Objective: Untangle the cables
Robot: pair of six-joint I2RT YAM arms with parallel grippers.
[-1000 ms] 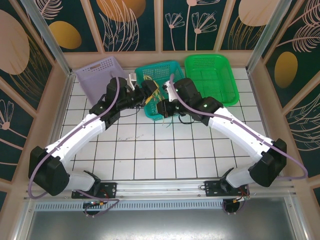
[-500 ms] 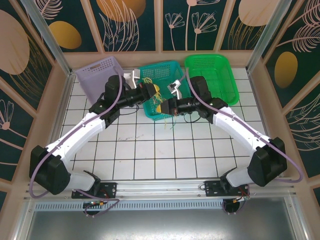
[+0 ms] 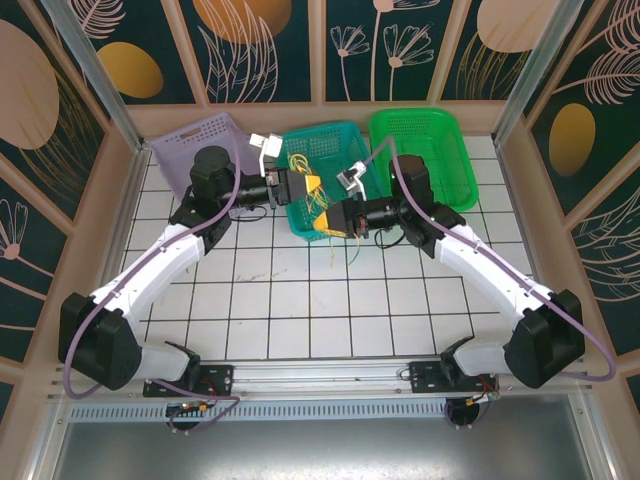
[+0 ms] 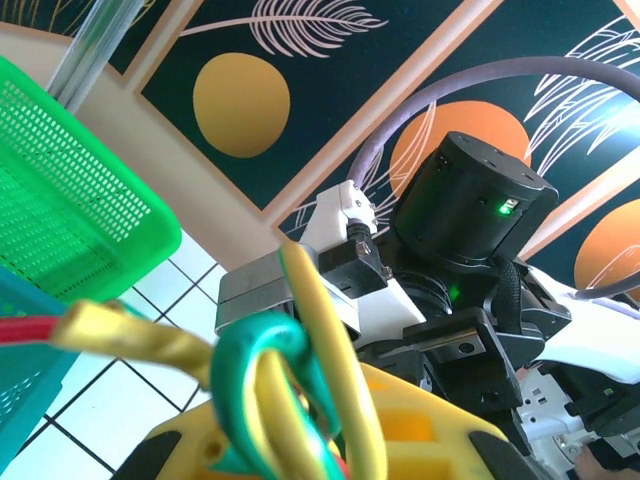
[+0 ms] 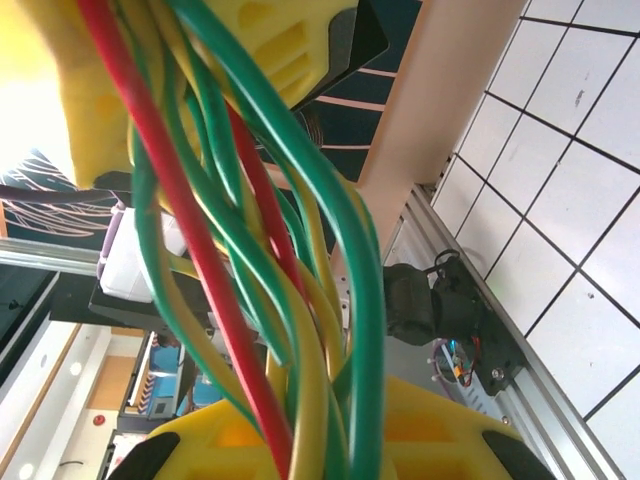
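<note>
The cables [image 3: 316,203] were thin, glossy, plastic-coated strands in green, yellow and red. They were bunched together and strung in the air between the two arms, above the near part of the teal basket [image 3: 325,150]. A few loose ends drooped toward the tabletop [image 3: 300,290] just in front of that basket.

The left fingers [image 3: 309,183], moulded in yellow plastic, were pinching one end of the bunch. The right fingers [image 3: 322,222], of the same make, were closed on the other end. In the right wrist view the strands [image 5: 290,300] crossed and twisted over one another. In the left wrist view a green strand [image 4: 268,375] curled round the yellow ones, blurred at close range.

The tabletop was laid in white square tiles with dark joints. Three perforated plastic baskets stood along its far edge: the lilac basket [image 3: 190,145], the teal one and the green basket [image 3: 425,150]. The walls [image 3: 260,50] were dark panels painted with pale leaves and orange ovals, framed in light wood.

The number of strands could not be counted, and the exact pinch points were hidden behind the bunch.
</note>
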